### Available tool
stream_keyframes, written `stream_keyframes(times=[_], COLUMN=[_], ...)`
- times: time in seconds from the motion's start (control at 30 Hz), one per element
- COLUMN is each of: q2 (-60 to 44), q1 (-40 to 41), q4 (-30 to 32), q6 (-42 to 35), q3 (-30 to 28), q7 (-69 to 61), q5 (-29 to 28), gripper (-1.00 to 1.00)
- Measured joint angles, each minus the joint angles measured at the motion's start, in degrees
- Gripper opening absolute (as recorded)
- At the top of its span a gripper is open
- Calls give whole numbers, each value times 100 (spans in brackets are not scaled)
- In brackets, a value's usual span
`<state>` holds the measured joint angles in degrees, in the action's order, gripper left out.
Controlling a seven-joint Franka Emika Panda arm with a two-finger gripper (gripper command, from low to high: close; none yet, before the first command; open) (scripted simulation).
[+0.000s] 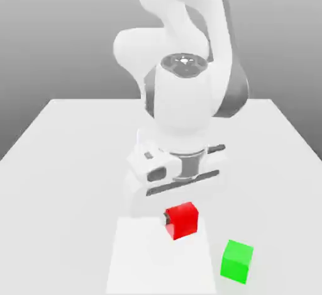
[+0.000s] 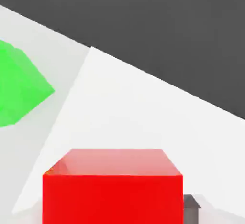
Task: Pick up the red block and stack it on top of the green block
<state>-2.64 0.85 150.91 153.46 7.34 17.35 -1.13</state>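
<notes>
White table (image 1: 69, 161), grey backdrop. Gripper (image 1: 178, 219) hangs below the white arm (image 1: 188, 99), jaws clamped tight on the red block (image 1: 182, 220); a dark finger (image 2: 191, 208) shows at the block's side in the hand view. Red block is up off the table. Green block (image 1: 237, 261) sits on the table, below the gripper and off toward the exterior view's right, apart from the red one.

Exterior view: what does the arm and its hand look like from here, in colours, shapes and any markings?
The arm is glossy white with rounded, bulbous links, dark grey bands at the joints, and a round silver cap on the near joint. The hand hangs from a blocky white body with dark grey slots and trim. A dark grey finger shows. No cables or lettering are visible.
</notes>
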Motion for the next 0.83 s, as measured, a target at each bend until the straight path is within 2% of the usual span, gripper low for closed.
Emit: stream_keyframes(times=[0.53, 0.7, 0.73, 0.83], q2=[-176, -980, -1144, -1144], q1=[-531, -660, -704, -704], q4=[-571, -651, -659, -659], q6=[-411, 295, 445, 444], q3=[642, 477, 410, 410], q7=[-3784, -3708, -3642, -3642], q5=[-95, -532, -626, -626], gripper=[-100, -100, 100, 100])
